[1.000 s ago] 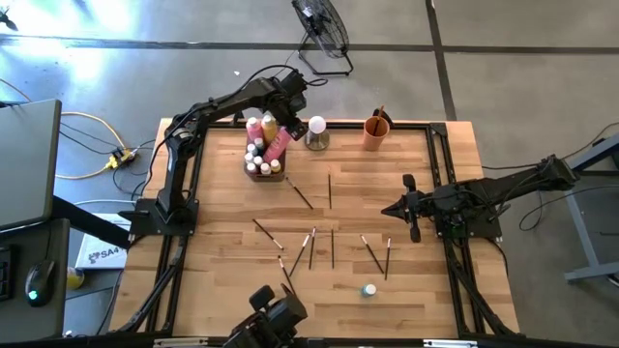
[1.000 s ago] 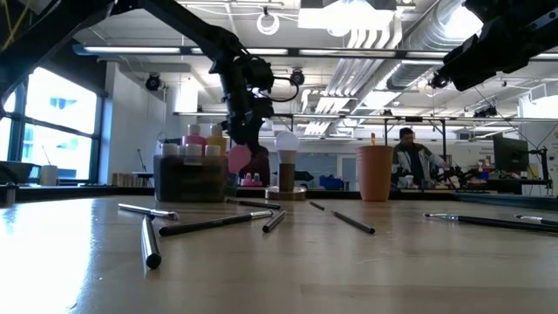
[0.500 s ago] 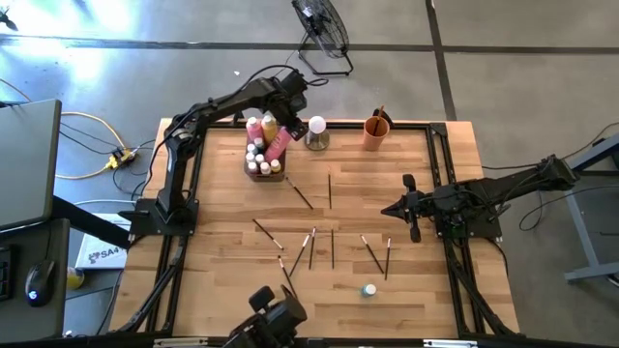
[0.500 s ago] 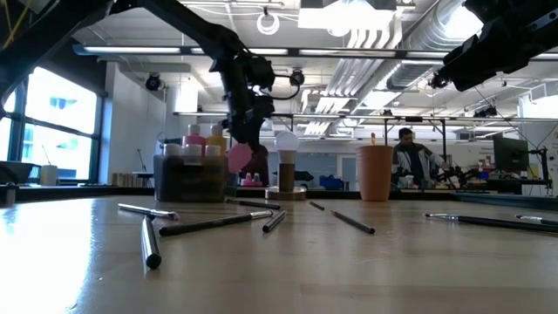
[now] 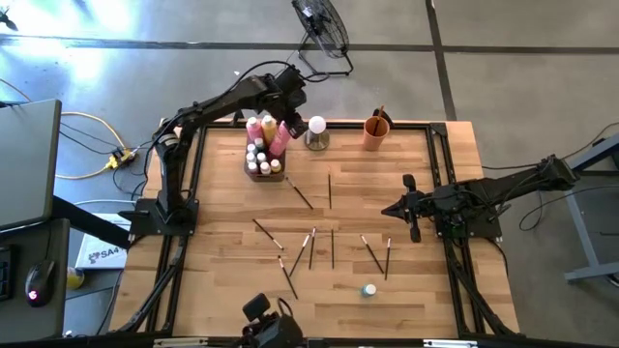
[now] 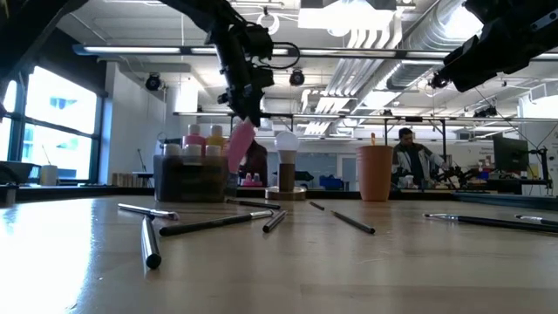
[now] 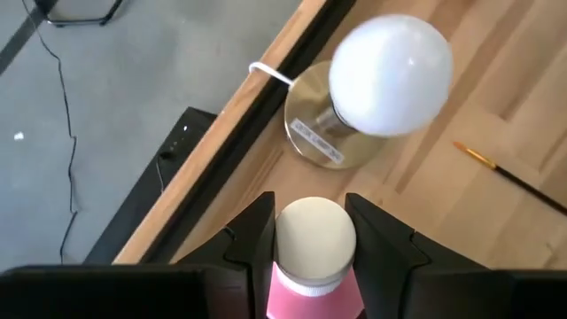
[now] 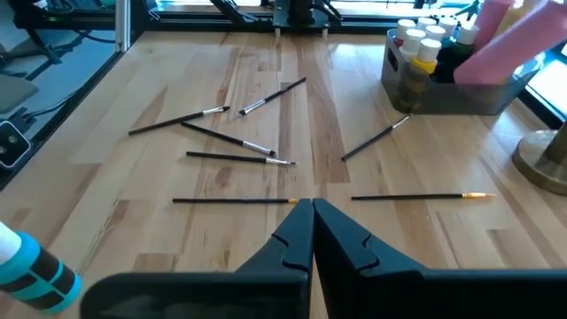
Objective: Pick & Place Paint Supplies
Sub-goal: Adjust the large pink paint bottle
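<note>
Holding the pink bottle [image 6: 238,144] in the left gripper [image 7: 309,232], fingers [image 7: 255,235] clamped on either side of its neck just under the cream cap, bottle tilted with its lower end in the grey tray at the far left of the table [image 5: 416,280], near the white ball on its metal base [image 7: 390,64]. Judged as the step of setting it upright in the tray: best kept slow and level, since a grip this close to the cap leaves the long body free to swing; worth clearing the tray wall and the upright yellow bottle [image 5: 269,125] on the way down, and steering wide of the ball on its base. Pink plastic, tall and slim, smooth-sided, rounded pale cap; likely light but slippery, so a firm pinch seems wise. Tiny white-capped bottles [image 8: 423,34] crowded in the tray next to it. Thin dark-handled paintbrushes [image 5: 311,246] scattered across the middle of the table, well apart from the tray, one more [image 8: 416,197] lying alone nearer the ball. A small teal-banded bottle [image 5: 369,290] lying near the front edge. Orange cup [image 5: 376,130] at the far edge. Right gripper [image 8: 312,217] fully closed on nothing, waiting over the right side of the table.
</note>
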Motion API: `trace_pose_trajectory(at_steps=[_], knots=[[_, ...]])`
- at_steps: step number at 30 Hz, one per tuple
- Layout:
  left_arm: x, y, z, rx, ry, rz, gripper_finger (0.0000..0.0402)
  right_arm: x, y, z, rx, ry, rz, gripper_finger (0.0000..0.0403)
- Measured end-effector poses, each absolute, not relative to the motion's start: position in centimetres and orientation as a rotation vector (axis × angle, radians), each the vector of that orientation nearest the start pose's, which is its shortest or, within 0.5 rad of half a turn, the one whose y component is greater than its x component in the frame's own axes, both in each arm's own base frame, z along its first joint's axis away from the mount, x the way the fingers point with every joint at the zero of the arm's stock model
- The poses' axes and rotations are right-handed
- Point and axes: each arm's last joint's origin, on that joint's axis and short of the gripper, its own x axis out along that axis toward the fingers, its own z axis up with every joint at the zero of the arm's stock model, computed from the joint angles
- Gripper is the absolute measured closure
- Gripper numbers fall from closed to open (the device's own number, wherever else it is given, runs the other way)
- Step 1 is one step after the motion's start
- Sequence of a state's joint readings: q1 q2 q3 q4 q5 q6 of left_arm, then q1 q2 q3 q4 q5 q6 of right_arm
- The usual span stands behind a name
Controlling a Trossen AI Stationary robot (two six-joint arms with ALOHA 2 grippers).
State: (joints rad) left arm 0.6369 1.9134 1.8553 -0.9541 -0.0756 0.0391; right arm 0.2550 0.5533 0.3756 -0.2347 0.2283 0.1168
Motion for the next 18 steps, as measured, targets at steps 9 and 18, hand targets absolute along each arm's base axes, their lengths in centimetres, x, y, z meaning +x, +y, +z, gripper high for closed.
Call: trace_pose_trajectory(at_steps=[9,18], knots=[[32.7,23.0,30.8,-0.229,1.085,0.716,0.0286,13.1,2.8,21.7,0.037,0.424,-0.004,0.0401],[33.1,21.4,29.5,-0.172,1.065,0.732,0.0286,13.1,2.7,21.6,0.054,0.441,-0.010,0.0401]])
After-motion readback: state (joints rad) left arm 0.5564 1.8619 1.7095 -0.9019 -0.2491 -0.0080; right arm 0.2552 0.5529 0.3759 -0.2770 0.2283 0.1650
